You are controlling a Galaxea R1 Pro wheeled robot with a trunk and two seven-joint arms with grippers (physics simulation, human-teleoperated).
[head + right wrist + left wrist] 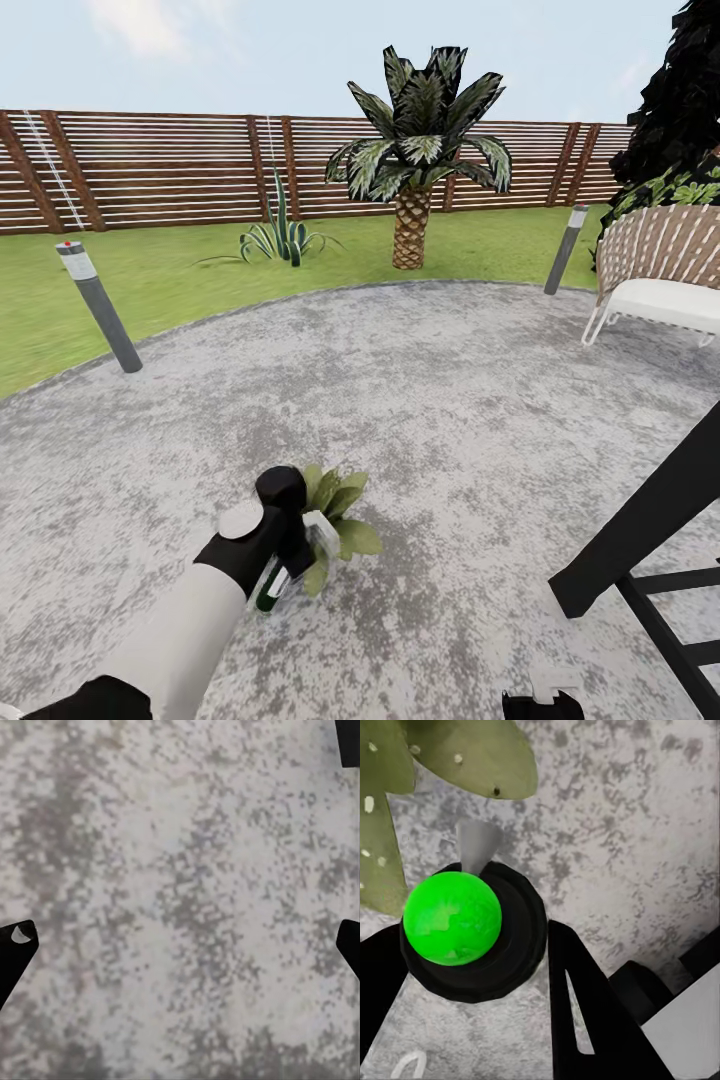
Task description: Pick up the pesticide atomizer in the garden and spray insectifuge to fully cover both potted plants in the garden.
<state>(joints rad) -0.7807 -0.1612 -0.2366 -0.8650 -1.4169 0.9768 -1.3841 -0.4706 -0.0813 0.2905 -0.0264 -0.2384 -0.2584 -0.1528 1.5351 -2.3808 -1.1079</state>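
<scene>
Left gripper (290, 560), black-fingered on a white-sleeved arm, closed around the pesticide atomizer (272, 585), a small dark bottle with a white band; in the left wrist view the bottle is seen from above as a black round cap (484, 937) with a bright green dome on it and a grey cone-shaped nozzle (476, 844) projecting forward, a black finger (577, 1012) pressed against each side. The nozzle points toward the potted plant (335, 515), a low rosette of broad pointed green leaves standing just beyond and beside the gripper, its nearest leaves (465, 754) speckled with pale dots directly ahead of the nozzle; the bottle appears held low and close so that spray lands on the foliage, and the step in hand is judged to be spraying this plant. The plant's pot is hidden by the leaves and gripper. Right gripper (180, 937) hangs with fingers spread wide and holds nothing, above bare mottled grey paving (180, 870). Open paving (420, 380) lies ahead of and to the right of the left gripper; further right, well apart, a black slanted frame (640, 530) limits room. Far ahead, past the paving's curved edge, stand a grey lamp post (100, 305), a scaly-trunked palm (415, 150) and a brown slatted wooden fence (150, 170).
</scene>
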